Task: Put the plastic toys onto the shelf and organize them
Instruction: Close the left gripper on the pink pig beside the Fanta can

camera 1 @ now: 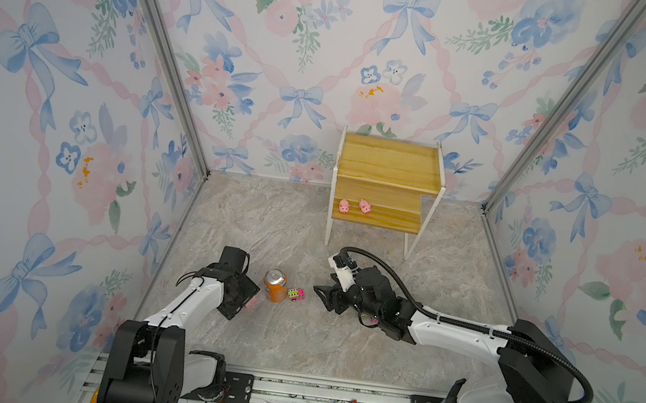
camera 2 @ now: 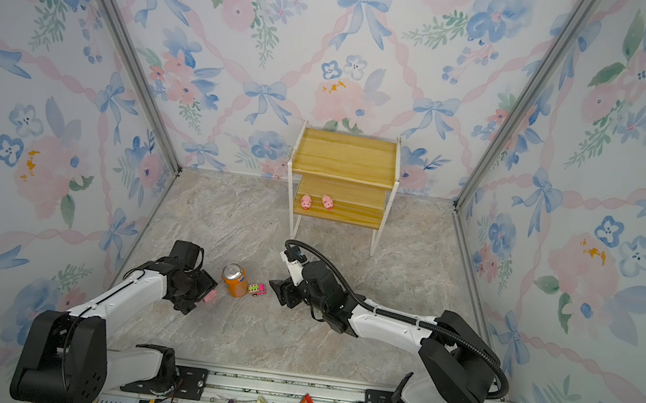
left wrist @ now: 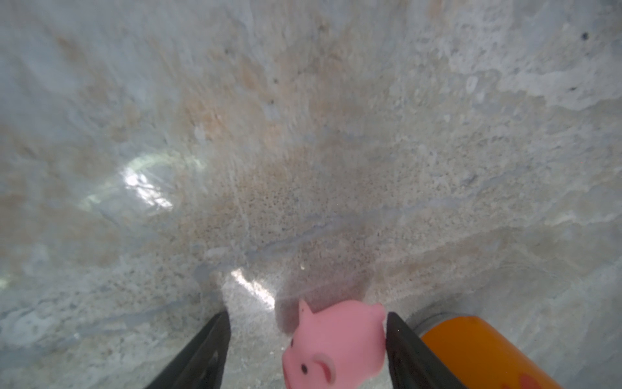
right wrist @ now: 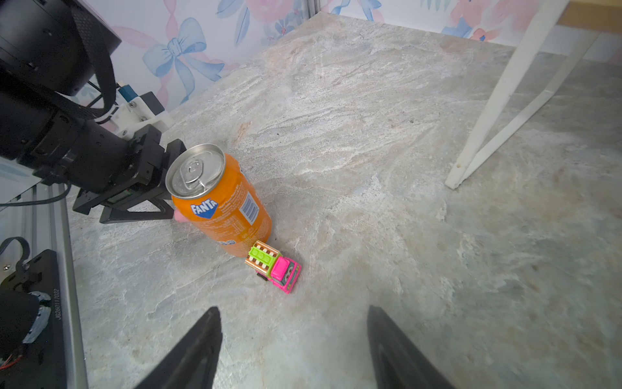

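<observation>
Marbled tabletop (camera 1: pixel 268 225), floral walls (camera 1: pixel 291 39), yellow shelf (camera 1: pixel 391 160).

Left arm (camera 1: pixel 211 294): white shell links, black joint housings, thin black cable (camera 1: pixel 184 298) running along white forearm. Right arm (camera 1: pixel 459 338): same white-and-black build, thick black corrugated conduit (camera 1: pixel 388 269) from shoulder to wrist. White wrist bracket (right wrist: pixel 141 112) with small blue connector (right wrist: pixel 126 91). Black base plate (right wrist: pixel 43 286): white serial print, silver screw. Left gripper (left wrist: pixel 306 316), right gripper (right wrist: pixel 292 310): matte black, fingers (right wrist: pixel 195 347) tapering to wedge tips.
</observation>
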